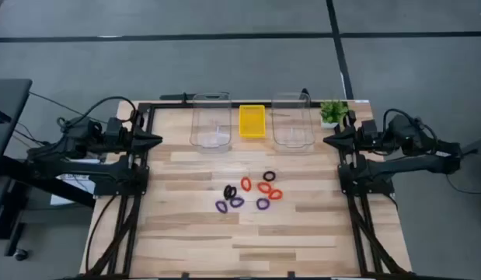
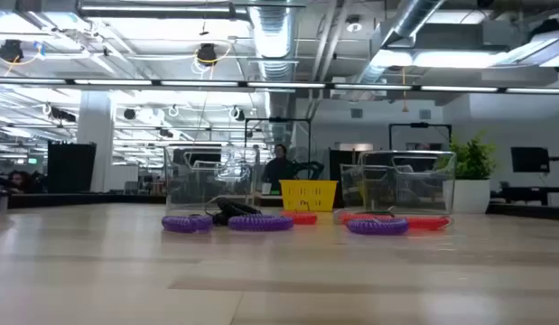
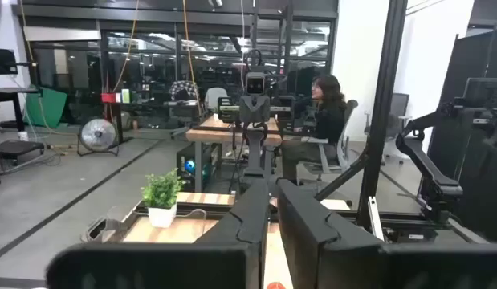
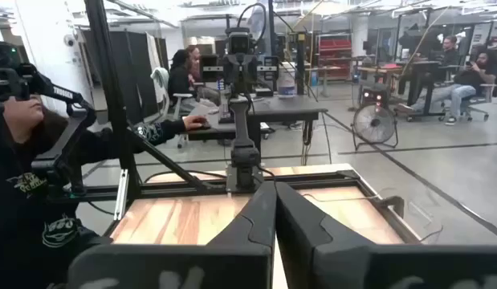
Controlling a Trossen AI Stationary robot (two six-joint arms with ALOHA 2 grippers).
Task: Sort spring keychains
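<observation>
On the counter (image 1: 186, 241), in front of 2 bins (image 1: 211, 124) flanking the tray (image 1: 252, 121), 9 keychains (image 1: 250, 191) cluster slightly nearer the right gripper (image 1: 327, 140) than the left gripper (image 1: 158, 141), both pressed together, parked at opposite edges.

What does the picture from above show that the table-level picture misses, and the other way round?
Only the high view shows both arms parked at the table's side edges, left gripper and right gripper, jaws shut, and how the spring keychains spread out. Only the low view shows the room behind with its ceiling pipes. Both share the keychains, the two clear bins, the yellow tray and the small plant.
</observation>
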